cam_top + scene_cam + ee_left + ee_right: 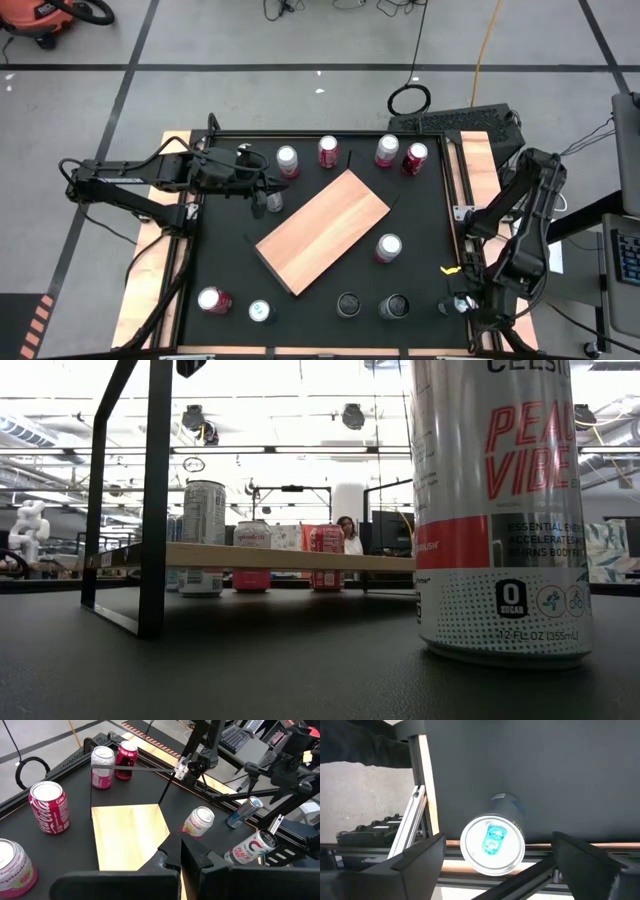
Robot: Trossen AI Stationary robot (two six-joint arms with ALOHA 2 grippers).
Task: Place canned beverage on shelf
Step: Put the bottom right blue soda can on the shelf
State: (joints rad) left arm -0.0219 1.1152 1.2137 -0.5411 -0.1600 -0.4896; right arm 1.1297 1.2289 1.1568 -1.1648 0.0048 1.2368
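The shelf (pixel 322 230), a light wooden board on black legs (pixel 155 500), stands mid-table. Several cans stand around it on the black tabletop. My right gripper (pixel 463 302) hangs open at the table's near right corner, pointing steeply down over an upright slim can (pixel 492 845) with a blue tab. Its fingers (pixel 420 857) stand on either side of the can's top, apart from it. That can also shows in the left wrist view (pixel 245 812). My left gripper (pixel 180 852) is shut and holds nothing, raised over the table's far left part.
Cans line the far edge (pixel 328 151) and the near edge (pixel 213 300); one (pixel 388 247) stands right of the shelf. A Celsius can (pixel 500 510) stands close to the low camera. Wooden rails (pixel 427 790) border the tabletop beside the slim can.
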